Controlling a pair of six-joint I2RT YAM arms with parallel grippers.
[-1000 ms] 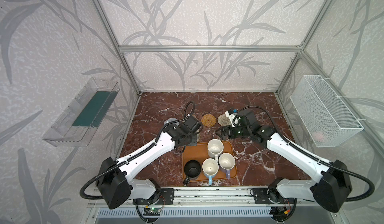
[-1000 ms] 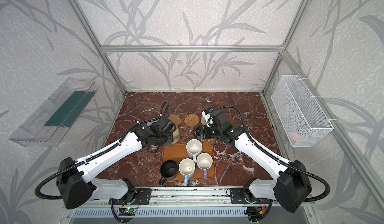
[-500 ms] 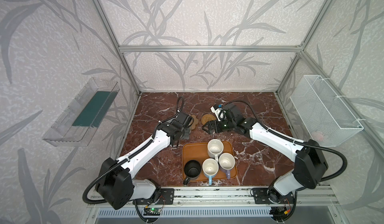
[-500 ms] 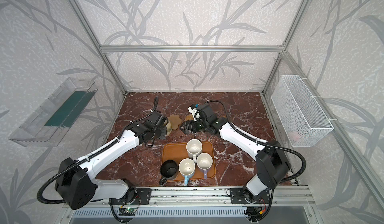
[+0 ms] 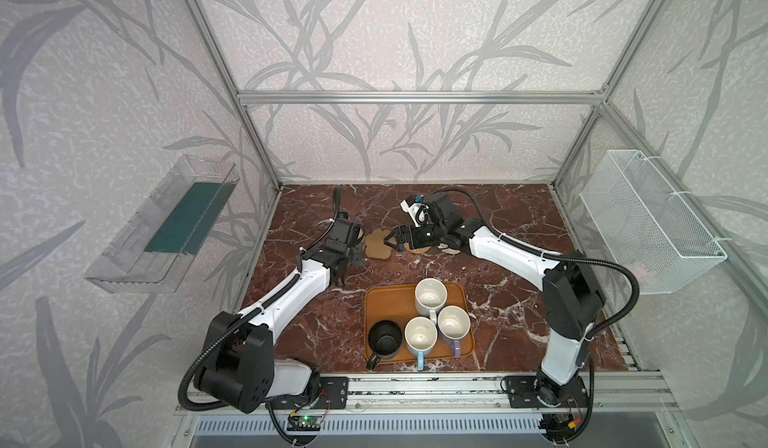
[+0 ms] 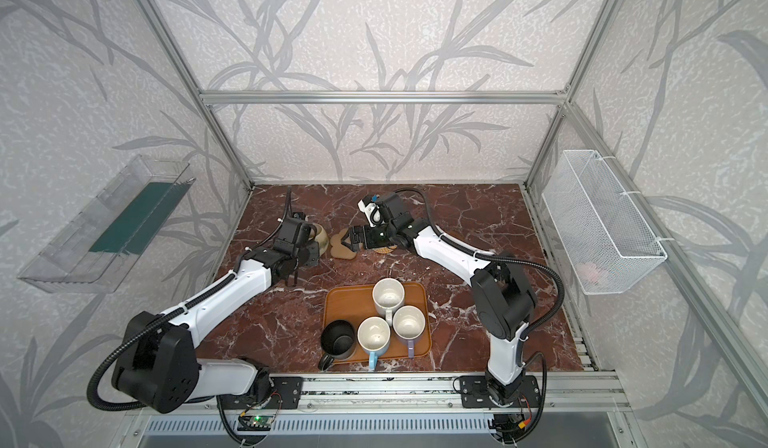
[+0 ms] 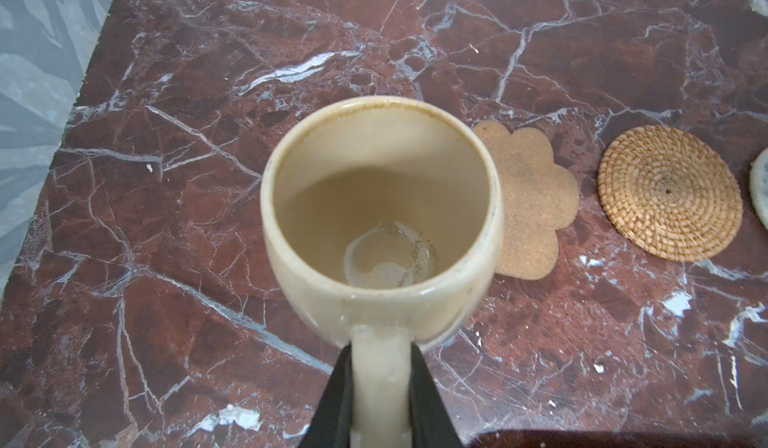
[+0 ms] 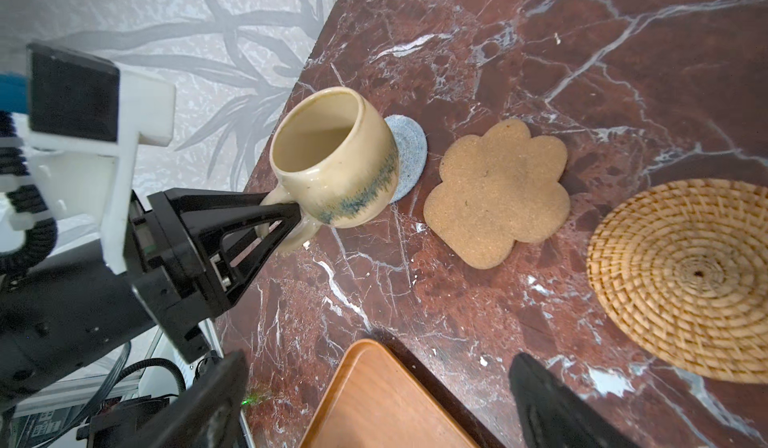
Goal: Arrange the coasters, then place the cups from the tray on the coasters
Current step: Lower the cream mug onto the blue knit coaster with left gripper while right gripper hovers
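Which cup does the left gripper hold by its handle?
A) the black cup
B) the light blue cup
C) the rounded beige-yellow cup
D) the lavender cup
C: the left gripper is shut on the handle of the beige-yellow cup, while the black cup stands on the tray.

the left gripper (image 8: 286, 213), with the beige mug (image 8: 332, 163), is now further back and left, at the grey-blue coaster (image 8: 411, 155); the right gripper (image 5: 390, 240) is now further left, at the paw coaster (image 8: 498, 192).

Grey leaf-print walls (image 5: 374, 30), aluminium frame (image 5: 415, 97) — red-brown marble tabletop (image 5: 523, 205) below.
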